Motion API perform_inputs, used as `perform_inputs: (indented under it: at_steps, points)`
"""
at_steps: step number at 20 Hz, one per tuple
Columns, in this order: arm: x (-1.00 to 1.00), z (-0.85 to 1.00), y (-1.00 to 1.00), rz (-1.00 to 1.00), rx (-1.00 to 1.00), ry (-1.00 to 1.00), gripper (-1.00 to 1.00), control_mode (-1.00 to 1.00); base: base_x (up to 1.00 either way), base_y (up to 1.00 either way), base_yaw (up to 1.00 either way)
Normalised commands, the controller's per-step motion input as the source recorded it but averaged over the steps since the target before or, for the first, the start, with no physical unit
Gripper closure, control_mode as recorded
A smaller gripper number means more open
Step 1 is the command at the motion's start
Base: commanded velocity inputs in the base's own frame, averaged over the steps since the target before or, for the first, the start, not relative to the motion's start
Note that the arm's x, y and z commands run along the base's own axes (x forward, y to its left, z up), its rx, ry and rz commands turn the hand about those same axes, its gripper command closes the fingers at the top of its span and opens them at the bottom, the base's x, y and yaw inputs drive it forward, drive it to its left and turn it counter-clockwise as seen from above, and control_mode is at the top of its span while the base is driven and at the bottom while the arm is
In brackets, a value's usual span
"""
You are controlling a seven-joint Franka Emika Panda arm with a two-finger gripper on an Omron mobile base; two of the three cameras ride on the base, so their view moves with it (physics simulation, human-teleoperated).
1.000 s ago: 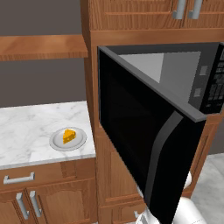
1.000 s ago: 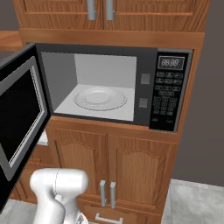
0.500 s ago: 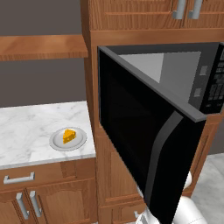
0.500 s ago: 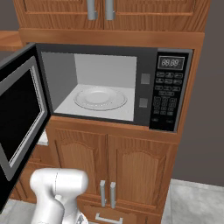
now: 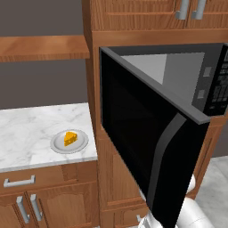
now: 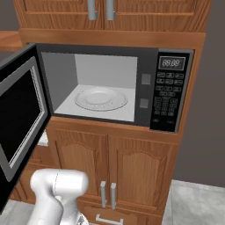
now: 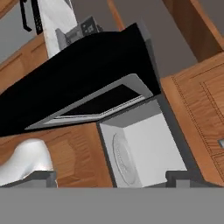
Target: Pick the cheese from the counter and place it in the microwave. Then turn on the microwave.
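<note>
While gripper (image 7: 112,177) spread, holed orange cheese (image 5: 70,137) wedge on veined marble counter (image 5: 26,133)

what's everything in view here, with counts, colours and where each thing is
cheese: one, orange-yellow wedge, on the plate
plate: one, grey, round, on the counter
counter: one, white marble, left of the microwave
microwave: one, black, door swung open, built into brown cabinets
glass turntable: one, clear, on the microwave's light grey floor
shelf: one, brown wood, above the counter
cabinet handles: silver, several, on the doors above and below the microwave
pincer: one, dark tips, open, low, pointed up at the microwave
</note>
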Motion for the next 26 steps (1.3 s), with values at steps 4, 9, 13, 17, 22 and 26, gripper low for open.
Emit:
perform_inputs:
  at_steps: [4,9,13,17,22,26]
  points:
    - [0.29,0.08,-0.12,-0.22,0.13,0.13,-1.0,-1.0,0.0,0.0,0.0]
    - [0.35,0.04,-0.09,-0.17,0.13,0.11,-1.0,-1.0,0.0,0.0,0.0]
    - [0.43,0.0,-0.05,-0.14,0.11,0.09,-1.0,-1.0,0.0,0.0,0.0]
    - [0.41,0.0,-0.1,-0.09,0.12,0.05,-1.0,-1.0,0.0,0.0,0.0]
    - [0.37,-0.02,-0.13,-0.06,0.13,0.06,-1.0,-1.0,0.0,0.0,0.0]
    - [0.36,-0.04,-0.11,-0.06,0.14,0.08,-1.0,-1.0,0.0,0.0,0.0]
